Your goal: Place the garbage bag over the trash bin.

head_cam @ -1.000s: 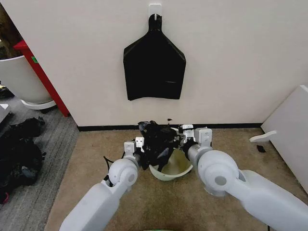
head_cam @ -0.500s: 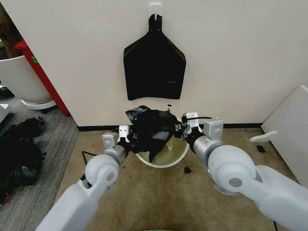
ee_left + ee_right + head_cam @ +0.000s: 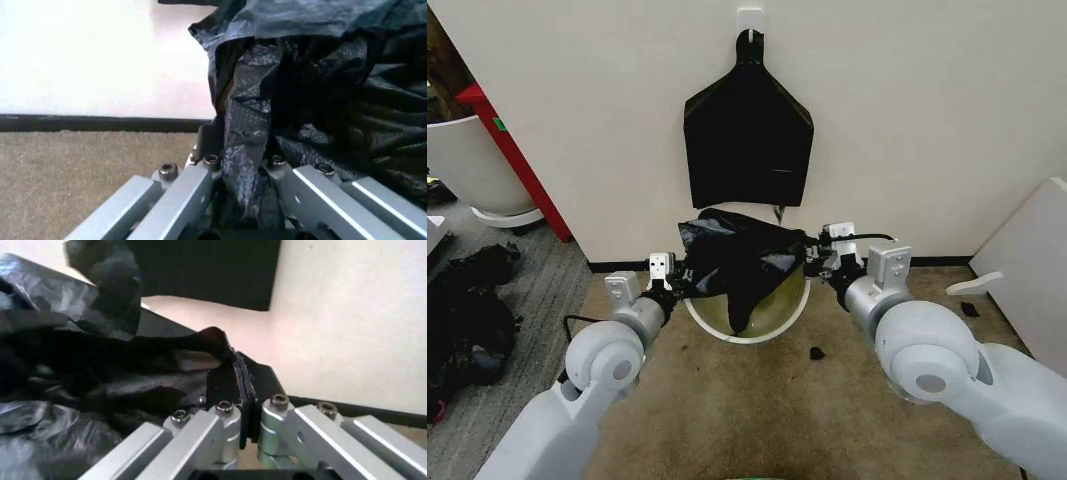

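Bag [image 3: 742, 262] stretched between the two end effectors, above and partly across the bin [image 3: 749, 305], which stands on the carpet [image 3: 747, 420] close to the wall [image 3: 907, 120]. Held by the left end effector [image 3: 675, 279] at one edge — fingers pressed together on a gathered fold of film, plain in the left wrist view [image 3: 243, 165]. Held by the right end effector [image 3: 815, 262] at the opposite edge, pinching a thin flap of bag [image 3: 230, 365] between shut fingers. Sagging in the middle, with a loose tongue of plastic hanging down into the bin's mouth; near rim [image 3: 747, 335] not yet covered.

Risks from here, judged only from this:

- Thin, glossy film — liable to slip out of either pinch under more tension, most likely on the right, where very little plastic sits between the fingers.
- Too hard a pull apart: likely to tear the film rather than open it.
- Light bin, nothing holding it down; apt to tip or skid on the carpet if a taut edge snags the rim on the way down.
- Mouth of the bag hard to make out in the crumple. Possibly both layers gripped together, in which case lowered as a flat sheet over the top instead of as a liner around the rim.
- Hanging tongue likely to bunch inside and keep the far edge from seating.
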Tool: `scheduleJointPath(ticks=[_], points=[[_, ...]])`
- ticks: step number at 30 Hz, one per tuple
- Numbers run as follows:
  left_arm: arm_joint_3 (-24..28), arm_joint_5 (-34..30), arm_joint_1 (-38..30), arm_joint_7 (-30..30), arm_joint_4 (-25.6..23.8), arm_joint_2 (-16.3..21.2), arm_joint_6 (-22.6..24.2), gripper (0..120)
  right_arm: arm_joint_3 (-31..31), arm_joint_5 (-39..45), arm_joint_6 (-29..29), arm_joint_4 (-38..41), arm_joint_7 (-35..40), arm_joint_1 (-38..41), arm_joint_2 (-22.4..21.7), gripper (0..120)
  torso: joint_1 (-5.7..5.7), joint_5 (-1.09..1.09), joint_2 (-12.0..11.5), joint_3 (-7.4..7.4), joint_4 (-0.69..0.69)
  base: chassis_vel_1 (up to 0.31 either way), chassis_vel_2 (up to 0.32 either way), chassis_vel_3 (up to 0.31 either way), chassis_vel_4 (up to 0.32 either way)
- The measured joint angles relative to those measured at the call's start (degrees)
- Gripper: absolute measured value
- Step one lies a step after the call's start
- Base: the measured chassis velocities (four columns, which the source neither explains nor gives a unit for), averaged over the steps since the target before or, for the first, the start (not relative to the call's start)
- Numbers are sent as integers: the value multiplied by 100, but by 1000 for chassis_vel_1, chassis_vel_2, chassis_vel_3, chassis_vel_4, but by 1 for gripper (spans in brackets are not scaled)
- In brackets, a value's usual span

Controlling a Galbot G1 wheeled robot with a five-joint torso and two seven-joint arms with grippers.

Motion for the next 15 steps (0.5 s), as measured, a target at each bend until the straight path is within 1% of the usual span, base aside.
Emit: scheduleJointPath(ticks=[7, 10, 13, 14, 15], points=[[-103, 24, 102, 55, -27, -17, -41, 2, 148, 67, -21, -198, -36, -66, -86, 0, 0, 0, 0, 0, 1, 0, 0, 0, 0], [-188, 41, 161, 192, -71, -18, -49, 2, 390, 320, -98, -335, -142, -211, -170, 0, 0, 0, 0, 0, 0, 0, 0, 0, 0], [-265, 65, 240, 405, -119, 3, -60, 2, 699, 360, -165, -531, -688, -405, -287, 0, 0, 0, 0, 0, 0, 0, 0, 0, 0], [-278, 69, 255, 460, -134, 3, -85, 2, 830, 383, -200, -635, -978, -469, -330, 0, 0, 0, 0, 0, 1, 0, 0, 0, 0], [-278, 69, 255, 460, -134, 3, -85, 2, 830, 383, -200, -635, -978, -469, -330, 0, 0, 0, 0, 0, 1, 0, 0, 0, 0]])
